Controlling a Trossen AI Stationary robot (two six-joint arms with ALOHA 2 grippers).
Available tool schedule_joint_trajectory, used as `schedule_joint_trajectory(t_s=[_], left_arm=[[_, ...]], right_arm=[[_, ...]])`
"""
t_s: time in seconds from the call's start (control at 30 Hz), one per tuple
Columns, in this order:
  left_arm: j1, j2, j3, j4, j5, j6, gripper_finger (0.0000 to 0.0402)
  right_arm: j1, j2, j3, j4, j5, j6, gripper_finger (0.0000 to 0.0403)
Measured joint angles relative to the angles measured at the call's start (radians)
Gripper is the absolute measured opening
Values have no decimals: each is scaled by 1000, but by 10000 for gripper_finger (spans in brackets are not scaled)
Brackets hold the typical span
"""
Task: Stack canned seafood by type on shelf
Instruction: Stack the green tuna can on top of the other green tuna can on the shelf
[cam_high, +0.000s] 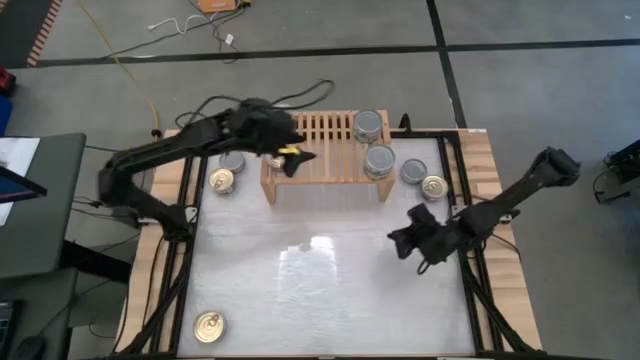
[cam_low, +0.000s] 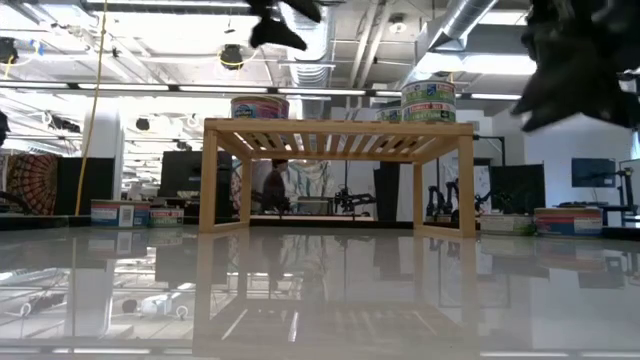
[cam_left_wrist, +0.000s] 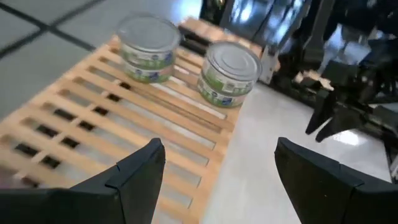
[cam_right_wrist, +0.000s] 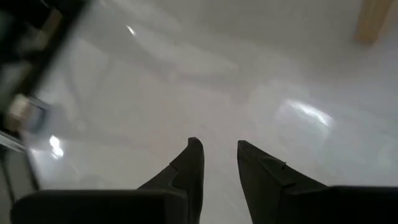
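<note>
Nearest the camera, a gold-topped can (cam_high: 209, 326) lies alone at the table's (cam_high: 330, 290) front left corner. Left gripper (cam_high: 293, 161) hovers over the shelf (cam_high: 315, 165), fingers wide apart and empty; two stacks of two silver-topped cans (cam_high: 374, 142) stand on its right end. Right gripper (cam_right_wrist: 217, 155) hangs above bare table, fingers slightly parted, holding nothing.

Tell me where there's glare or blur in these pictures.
High view: bright ceiling-light glare on the glossy table. Low view: the tabletop mirrors the shelf; the arms show as dark silhouettes. Left wrist view: the shelf's near corner is smeared. Right wrist view: soft highlights on the table.
</note>
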Motion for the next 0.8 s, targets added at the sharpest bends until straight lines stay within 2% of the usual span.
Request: schedule_joint_trajectory(t_s=[0.2,0.4,0.5,0.67,0.8], left_arm=[[18,-320,-331,163,-1,-14,292],[18,-594,-556,256,-4,-71,292],[18,-678,-619,247,-20,-94,292],[18,-759,-681,240,-29,-98,292],[18,-784,-703,238,-29,-94,292]], right_arm=[[26,-140,0,4,213,-52,111],[-15,-233,0,6,379,-258,45],[-74,-240,0,54,377,-418,14],[-166,-172,0,264,372,-774,22],[-251,-112,0,291,344,-790,15]])
